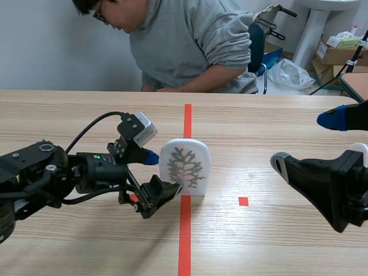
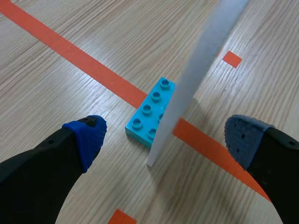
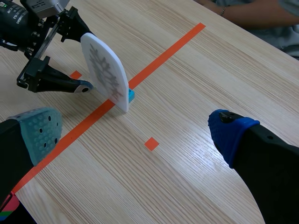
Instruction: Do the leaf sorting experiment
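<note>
From my station I see a light wood-grain worktop (image 1: 276, 115) with orange-red tape marks. Behind it is a plain pale wall (image 1: 46, 52). Far right corner: stacked cardboard boxes (image 1: 336, 54), white plastic bag (image 1: 290, 73), white pedestal (image 1: 313, 26). Lighting is even.

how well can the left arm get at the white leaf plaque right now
Likely yes: the left pincer is open and the upright white plaque stands between its fingers, nothing in the way.
</note>
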You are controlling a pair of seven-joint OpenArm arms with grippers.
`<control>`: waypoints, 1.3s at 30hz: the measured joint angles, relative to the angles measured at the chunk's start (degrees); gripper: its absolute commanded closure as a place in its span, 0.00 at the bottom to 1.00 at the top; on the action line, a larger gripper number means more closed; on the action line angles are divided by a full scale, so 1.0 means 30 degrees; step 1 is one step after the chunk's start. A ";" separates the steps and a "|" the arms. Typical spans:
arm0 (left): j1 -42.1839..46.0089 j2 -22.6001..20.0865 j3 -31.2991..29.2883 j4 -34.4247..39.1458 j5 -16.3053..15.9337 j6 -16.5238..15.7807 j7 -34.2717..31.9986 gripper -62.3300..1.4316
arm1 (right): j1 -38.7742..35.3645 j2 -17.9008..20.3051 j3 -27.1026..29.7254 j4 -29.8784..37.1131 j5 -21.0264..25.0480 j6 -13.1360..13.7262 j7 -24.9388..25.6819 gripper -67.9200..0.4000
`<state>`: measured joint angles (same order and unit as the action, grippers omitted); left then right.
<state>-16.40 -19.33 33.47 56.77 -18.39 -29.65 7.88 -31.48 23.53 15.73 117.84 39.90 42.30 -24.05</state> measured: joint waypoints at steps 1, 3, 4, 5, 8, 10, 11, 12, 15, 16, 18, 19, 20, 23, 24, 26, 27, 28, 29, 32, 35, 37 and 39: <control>-0.0160 0.0189 0.0000 -0.0248 0.0007 0.0000 -0.0022 0.13 | 0.0000 0.0000 0.0000 0.0000 0.0000 -0.0007 0.0000 0.04; -0.0415 0.0539 0.0000 -0.0714 0.0066 0.0000 -0.0488 0.13 | 0.0000 0.0000 0.0000 0.0000 -0.0007 0.0000 0.0000 0.04; -0.0503 0.0685 0.0000 -0.0874 0.0197 0.0000 -0.0743 0.13 | 0.0000 0.0000 0.0000 0.0000 -0.0015 0.0000 0.0000 0.04; -0.0568 0.0801 0.0000 -0.0976 0.0204 0.0000 -0.0794 0.13 | 0.0000 0.0000 0.0000 0.0000 -0.0015 0.0000 0.0000 0.04; -0.0568 0.1056 0.0000 -0.1049 0.0277 -0.0219 -0.0962 0.13 | 0.0000 0.0000 0.0000 0.0000 -0.0168 0.0000 0.0000 0.04; -0.0561 0.1100 0.0000 -0.1056 0.0277 -0.0510 -0.1100 0.17 | 0.0000 0.0000 0.0000 0.0000 -0.0350 0.0000 0.0000 0.04; -0.0561 0.1100 0.0000 -0.1056 0.0277 -0.0554 -0.1122 0.20 | 0.0000 0.0000 0.0000 0.0000 -0.0372 0.0000 0.0000 0.04; -0.0561 0.1100 0.0000 -0.1056 0.0277 -0.0583 -0.1137 0.24 | 0.0000 0.0000 0.0000 0.0000 -0.0372 0.0000 0.0000 0.04; -0.0561 0.1093 0.0000 -0.1056 0.0277 -0.0583 -0.1151 0.35 | 0.0000 0.0000 0.0000 0.0000 -0.0372 0.0000 0.0000 0.04; -0.0561 0.1093 0.0000 -0.1056 0.0277 -0.0583 -0.1173 0.39 | 0.0000 0.0000 0.0000 0.0000 -0.0372 0.0000 0.0000 0.04; -0.0561 0.1093 0.0000 -0.1056 0.0277 -0.0583 -0.1275 0.46 | 0.0000 0.0000 0.0000 0.0000 -0.0372 0.0000 0.0000 0.04; -0.0561 0.1093 0.0000 -0.1056 0.0277 -0.0583 -0.1282 0.50 | 0.0000 0.0000 0.0000 0.0000 -0.0372 0.0000 0.0000 0.04; -0.0561 0.1093 0.0000 -0.1056 0.0277 -0.0583 -0.1282 0.54 | 0.0000 0.0000 0.0000 0.0000 -0.0372 0.0000 0.0000 0.04; -0.0561 0.1093 0.0000 -0.1056 0.0277 -0.0583 -0.1282 0.70 | 0.0000 0.0000 0.0000 0.0000 -0.0372 0.0000 0.0000 0.04; -0.0561 0.1093 0.0000 -0.1056 0.0277 -0.0583 -0.1282 0.76 | 0.0000 0.0000 0.0000 0.0000 -0.0372 0.0000 0.0000 0.04; -0.0561 0.1093 0.0000 -0.1056 0.0277 -0.0583 -0.1282 0.87 | 0.0000 0.0000 0.0000 0.0000 -0.0372 0.0000 0.0000 0.04; -0.0561 0.1093 0.0000 -0.1056 0.0270 -0.0576 -0.1282 0.92 | 0.0000 0.0000 0.0000 0.0000 -0.0372 0.0000 0.0000 0.04; -0.0561 0.1093 0.0000 -0.1056 0.0270 -0.0576 -0.1297 0.93 | 0.0000 0.0000 0.0000 0.0000 -0.0372 0.0000 0.0000 0.04; -0.0568 0.1093 0.0000 -0.1056 0.0270 -0.0576 -0.1297 0.93 | 0.0000 0.0000 0.0000 0.0000 -0.0372 0.0000 0.0000 0.04; -0.0568 0.1093 0.0000 -0.1056 0.0270 -0.0576 -0.1304 0.93 | 0.0000 0.0000 0.0000 0.0000 -0.0372 0.0000 0.0000 0.04; -0.0568 0.1093 0.0000 -0.1056 0.0270 -0.0576 -0.1304 0.93 | 0.0000 0.0000 0.0000 0.0000 -0.0372 0.0000 0.0000 0.04; -0.0568 0.1093 0.0000 -0.1056 0.0270 -0.0576 -0.1304 0.93 | 0.0000 0.0000 0.0000 0.0000 -0.0372 0.0000 0.0000 0.04; -0.0568 0.1086 0.0000 -0.1056 0.0182 -0.0750 -0.1297 0.93 | 0.0000 0.0000 0.0000 0.0000 -0.0372 0.0000 0.0000 0.04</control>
<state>-18.11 -16.08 33.47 53.60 -17.85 -31.90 3.99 -31.48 23.53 15.73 117.84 38.79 42.30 -24.05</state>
